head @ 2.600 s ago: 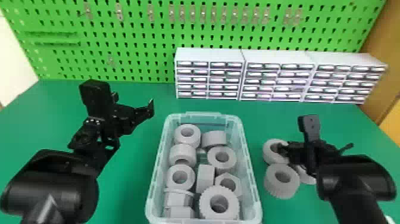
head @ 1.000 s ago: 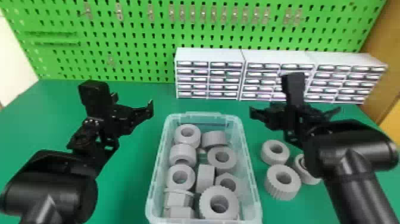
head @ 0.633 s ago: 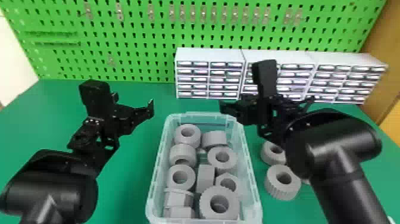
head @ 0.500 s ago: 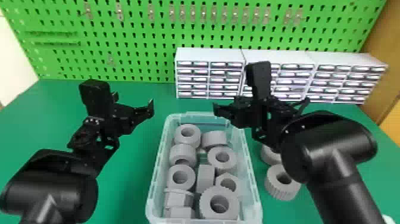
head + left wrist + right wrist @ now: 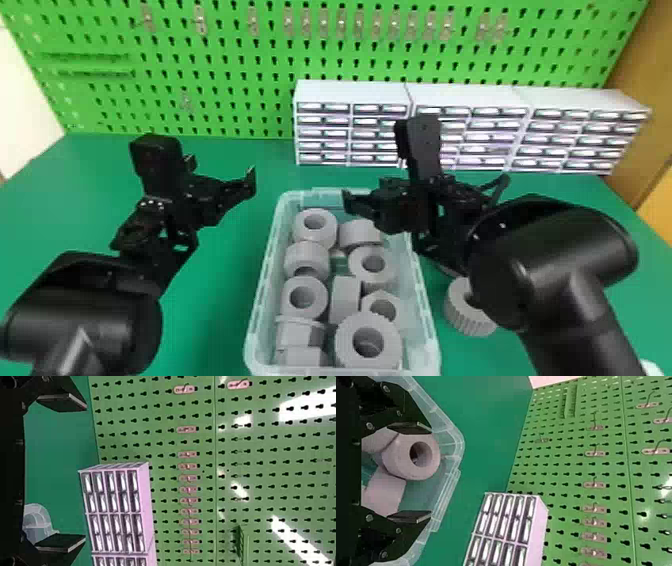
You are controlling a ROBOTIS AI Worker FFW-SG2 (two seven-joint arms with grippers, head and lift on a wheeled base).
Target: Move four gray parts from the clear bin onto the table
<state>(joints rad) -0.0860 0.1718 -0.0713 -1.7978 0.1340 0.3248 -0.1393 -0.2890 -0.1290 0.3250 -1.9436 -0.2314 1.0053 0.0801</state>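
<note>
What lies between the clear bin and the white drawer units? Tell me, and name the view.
Nothing but bare green table lies between the clear bin and the white drawer units; the right wrist view shows that stretch.

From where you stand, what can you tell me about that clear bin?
The clear bin is an open-topped, plastic-looking box, longer than wide, with rounded corners and a rim. It stands upright on the green table, holding a jumble of gray parts, many of them thick rings. The right end effector is open above its far end, apparently without touching it.
</note>
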